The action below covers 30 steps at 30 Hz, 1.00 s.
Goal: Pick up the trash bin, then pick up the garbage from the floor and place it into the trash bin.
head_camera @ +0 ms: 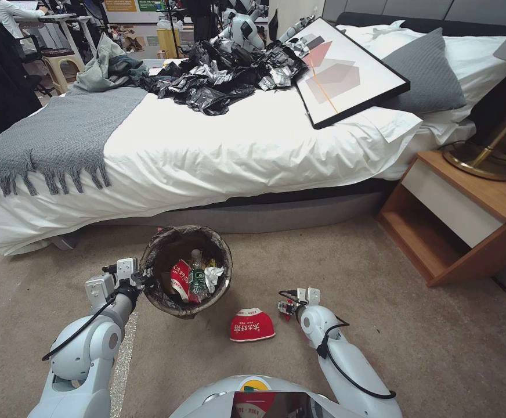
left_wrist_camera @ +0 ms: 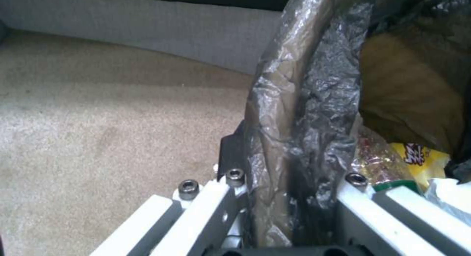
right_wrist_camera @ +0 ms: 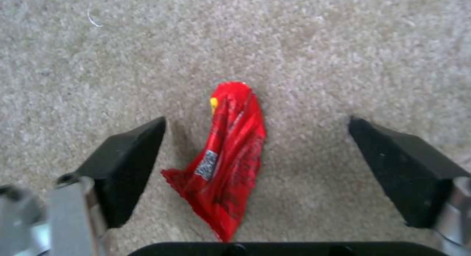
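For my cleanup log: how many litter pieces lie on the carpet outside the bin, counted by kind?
Red-and-white snack bag: 1
Small red wrapper: 1
Total outside the trash bin: 2

I see the trash bin [head_camera: 185, 271] upright on the carpet just in front of the bed, its crinkled dark bag liner [left_wrist_camera: 304, 112] folded over the rim. Inside it I make out a red-and-white snack bag [head_camera: 180, 280], a clear bottle with a green label [head_camera: 197, 277], white tissue [head_camera: 213, 276] and a yellow wrapper [left_wrist_camera: 417, 156]. On the floor near the bin lies another red-and-white snack bag [head_camera: 252, 325], and beside that a small crumpled red wrapper [right_wrist_camera: 226, 164].
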Tool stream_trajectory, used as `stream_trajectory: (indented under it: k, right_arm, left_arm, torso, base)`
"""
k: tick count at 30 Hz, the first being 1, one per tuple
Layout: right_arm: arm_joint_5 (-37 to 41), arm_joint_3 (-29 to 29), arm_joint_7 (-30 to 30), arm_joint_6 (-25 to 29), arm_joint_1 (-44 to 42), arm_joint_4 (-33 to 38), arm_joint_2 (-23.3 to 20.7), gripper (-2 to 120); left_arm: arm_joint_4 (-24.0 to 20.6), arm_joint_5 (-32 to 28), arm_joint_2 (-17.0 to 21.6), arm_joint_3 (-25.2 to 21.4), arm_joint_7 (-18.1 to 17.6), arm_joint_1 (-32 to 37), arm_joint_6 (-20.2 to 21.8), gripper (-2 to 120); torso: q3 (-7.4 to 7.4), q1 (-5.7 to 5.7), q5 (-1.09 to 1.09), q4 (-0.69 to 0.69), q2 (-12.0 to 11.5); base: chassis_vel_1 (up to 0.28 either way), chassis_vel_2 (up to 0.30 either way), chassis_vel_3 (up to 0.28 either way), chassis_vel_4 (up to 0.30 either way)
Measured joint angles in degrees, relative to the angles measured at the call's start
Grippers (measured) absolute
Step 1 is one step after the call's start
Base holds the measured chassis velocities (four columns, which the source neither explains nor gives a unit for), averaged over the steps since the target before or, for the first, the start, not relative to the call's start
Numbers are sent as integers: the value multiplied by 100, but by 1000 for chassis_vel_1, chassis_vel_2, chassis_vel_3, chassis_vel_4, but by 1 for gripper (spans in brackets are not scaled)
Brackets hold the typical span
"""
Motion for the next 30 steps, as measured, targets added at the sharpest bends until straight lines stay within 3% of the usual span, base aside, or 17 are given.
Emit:
stream_trajectory:
  k: [18, 29, 30]
  right_arm:
    - [9, -126, 78, -66, -37, 75, -19, 46]
    - [8, -131, 78, -67, -37, 74, -11, 37]
    - [8, -132, 79, -67, -37, 74, -9, 22]
  left_arm:
    - [-17, -8, 5, -3, 9, 2, -18, 0]
    - [-22, -8, -5, -5, 10, 3, -21, 0]
    - [-21, -7, -11, -5, 10, 3, -23, 0]
  torso:
    - [-1, 0, -11, -4, 1]
    - [-1, 0, -10, -4, 1]
    - [-1, 0, -10, -4, 1]
  base:
    - [0, 0, 0, 0]
    - [0, 0, 0, 0]
    - [0, 0, 0, 0]
